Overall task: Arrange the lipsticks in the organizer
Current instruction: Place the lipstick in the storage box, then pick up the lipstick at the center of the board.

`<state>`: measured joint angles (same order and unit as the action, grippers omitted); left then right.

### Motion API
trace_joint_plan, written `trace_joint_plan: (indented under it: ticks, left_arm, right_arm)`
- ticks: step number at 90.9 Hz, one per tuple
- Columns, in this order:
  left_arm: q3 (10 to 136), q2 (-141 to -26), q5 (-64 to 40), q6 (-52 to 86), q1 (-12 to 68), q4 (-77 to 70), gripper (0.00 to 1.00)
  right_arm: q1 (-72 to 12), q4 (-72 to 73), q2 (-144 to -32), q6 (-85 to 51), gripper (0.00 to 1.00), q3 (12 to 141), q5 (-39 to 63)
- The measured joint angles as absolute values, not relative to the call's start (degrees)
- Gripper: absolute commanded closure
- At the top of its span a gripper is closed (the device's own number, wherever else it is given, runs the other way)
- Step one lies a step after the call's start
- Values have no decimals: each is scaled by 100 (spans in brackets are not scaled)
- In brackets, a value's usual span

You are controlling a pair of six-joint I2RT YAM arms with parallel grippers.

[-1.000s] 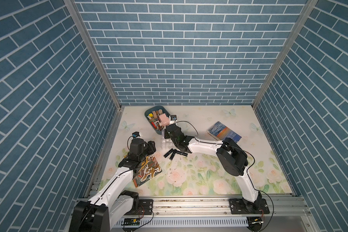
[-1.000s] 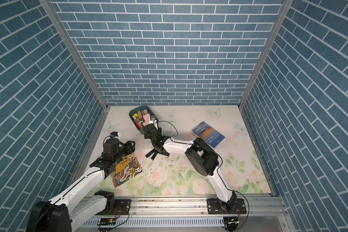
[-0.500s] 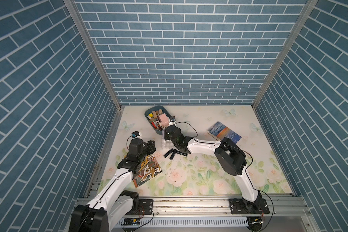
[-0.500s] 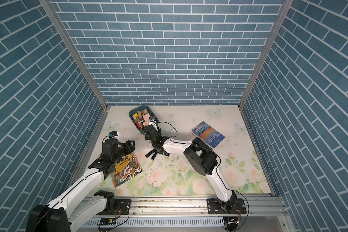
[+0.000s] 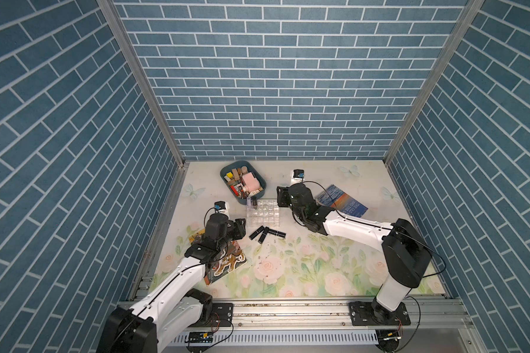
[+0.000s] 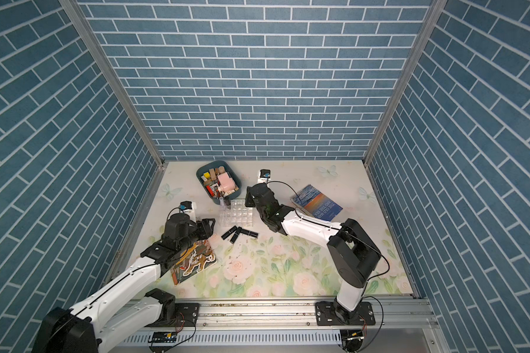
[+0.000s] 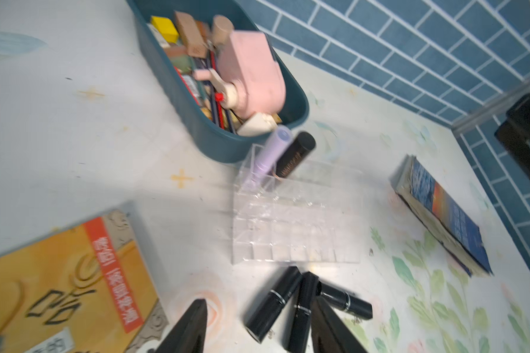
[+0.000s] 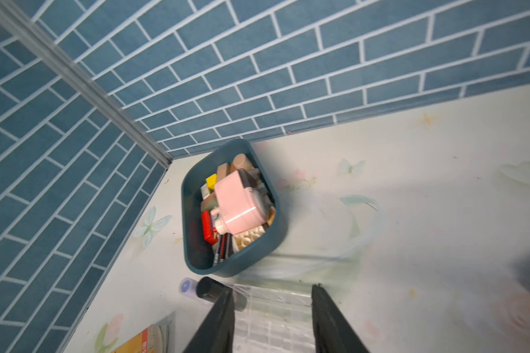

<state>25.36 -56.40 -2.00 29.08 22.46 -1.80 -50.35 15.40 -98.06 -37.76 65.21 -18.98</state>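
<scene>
Two lipsticks (image 7: 294,156) now stand in a corner of the organizer (image 7: 297,226), since the right gripper (image 8: 273,321) has just let go and backed off spread, while the left gripper (image 7: 259,301), also spread, nears those lying beside it.

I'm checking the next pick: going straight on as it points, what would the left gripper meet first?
Probably the black lipsticks lying loose on the table, just ahead of the left gripper; the organizer lies beyond them, though depth is unclear.
</scene>
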Motion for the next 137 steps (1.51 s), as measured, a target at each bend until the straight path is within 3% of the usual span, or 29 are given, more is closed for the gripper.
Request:
trace_joint_plan:
  ticks: [22,45,92,103,137]
  left_arm:
    - [2727,-6812,-67,2646,2729,-89,41]
    - [3321,-7559,64,2349,2891,-71,41]
    - [3461,-8307,307,2023,3205,132,43]
    - [3461,-8462,381,1988,3245,145,48]
    - [3586,-8650,436,1929,3334,224,77]
  right_arm:
    - [-5059,1245,-9478,-4032,59,5673,-1531]
    - [-5061,1157,-9426,-4032,59,5594,-1406]
    - [-5046,1205,-9426,-4034,60,5594,-1321]
    - [-5046,1205,-9428,-4034,60,5594,-1308]
    - [-5035,1201,-9428,-4036,61,5596,-1262]
